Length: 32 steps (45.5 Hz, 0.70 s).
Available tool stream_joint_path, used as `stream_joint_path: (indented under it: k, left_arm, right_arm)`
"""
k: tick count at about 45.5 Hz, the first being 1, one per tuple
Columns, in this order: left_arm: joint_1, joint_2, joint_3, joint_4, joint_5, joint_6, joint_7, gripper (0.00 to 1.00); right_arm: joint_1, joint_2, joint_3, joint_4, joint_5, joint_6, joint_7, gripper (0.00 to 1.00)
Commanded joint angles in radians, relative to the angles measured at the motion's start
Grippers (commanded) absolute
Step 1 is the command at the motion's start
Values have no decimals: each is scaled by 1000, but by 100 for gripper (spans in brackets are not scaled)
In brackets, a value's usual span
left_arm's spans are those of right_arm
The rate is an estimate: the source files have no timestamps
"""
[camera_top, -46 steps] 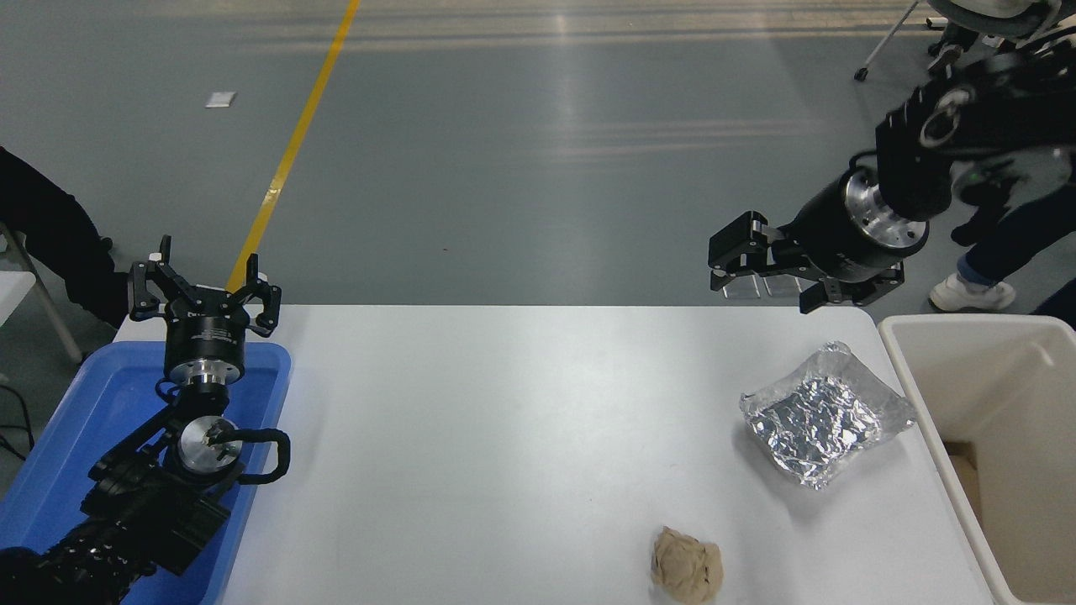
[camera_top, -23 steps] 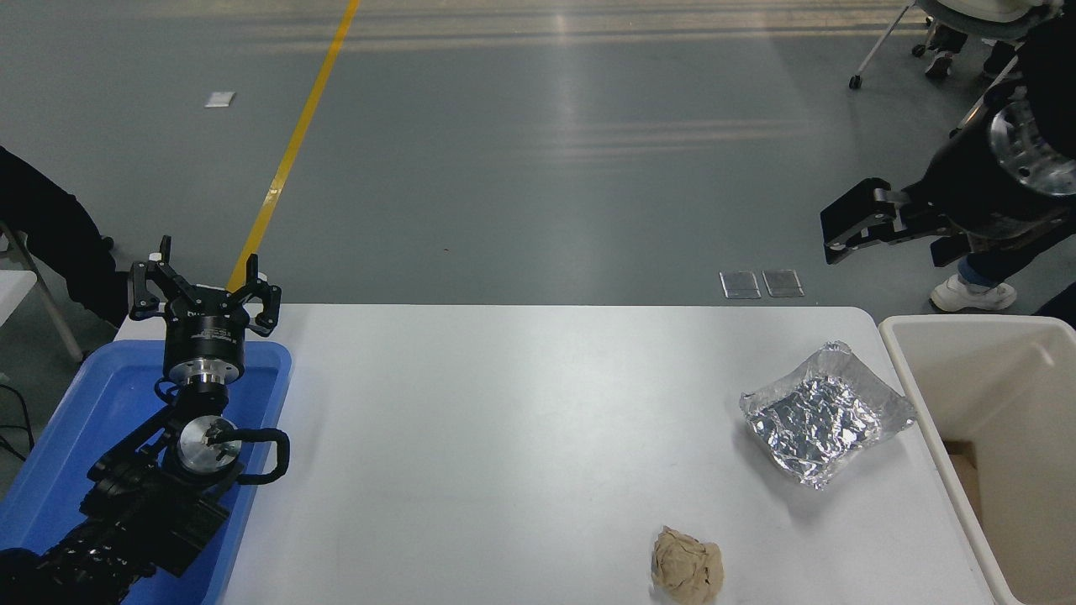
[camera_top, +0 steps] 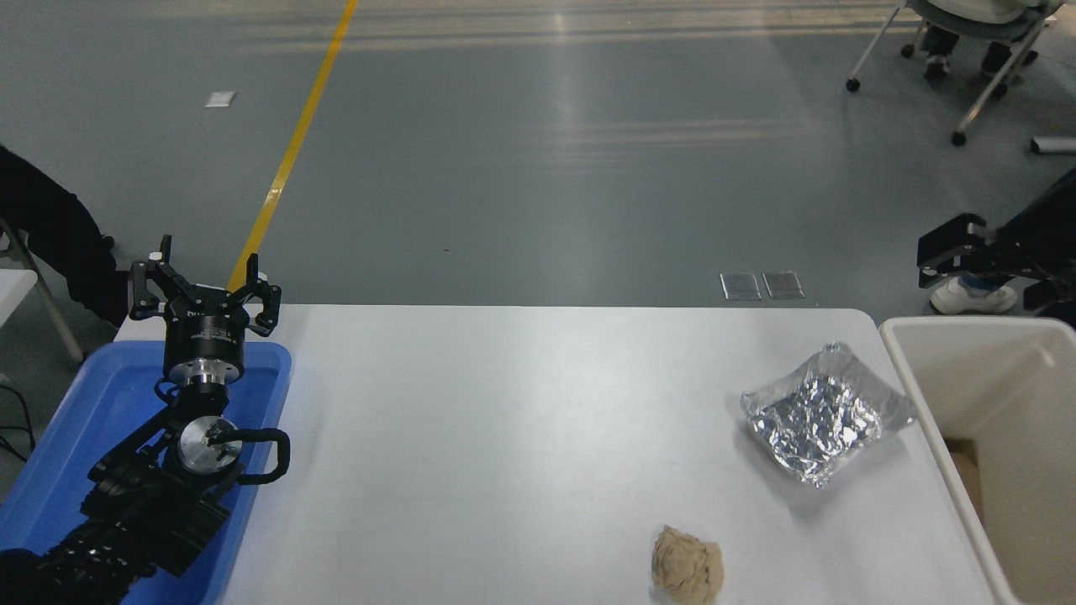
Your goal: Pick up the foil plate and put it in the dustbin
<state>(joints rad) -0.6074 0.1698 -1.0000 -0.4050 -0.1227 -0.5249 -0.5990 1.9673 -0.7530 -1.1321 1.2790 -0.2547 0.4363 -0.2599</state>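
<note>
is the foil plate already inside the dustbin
No, the foil plate lies on the white table, just left of the dustbin, and nothing is touching it.

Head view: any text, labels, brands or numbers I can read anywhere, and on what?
No readable text in this view.
left gripper: small pale marks on its body, too small to read.
foil plate, dustbin, blue tray, paper ball, table: no print.
Floor: yellow line, no lettering.
</note>
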Motion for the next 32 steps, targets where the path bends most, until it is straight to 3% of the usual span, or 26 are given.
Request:
stream_joint_path:
  k: [1, 9, 22, 32]
  left_arm:
    - [0, -1, 1, 0, 0, 0, 1, 99]
    - [0, -1, 1, 0, 1, 0, 1, 99]
    - [0, -1, 1, 0, 1, 0, 1, 99]
    - [0, -1, 1, 0, 3, 0, 1, 99]
  right_arm:
    - [-376, -42, 195, -144, 28, -148, -41, 100]
    - [-559, -25, 337, -228, 71, -203, -55, 100]
    - [-688, 170, 365, -329, 224, -297, -53, 100]
    - [-758, 241, 409, -366, 232, -337, -53, 98]
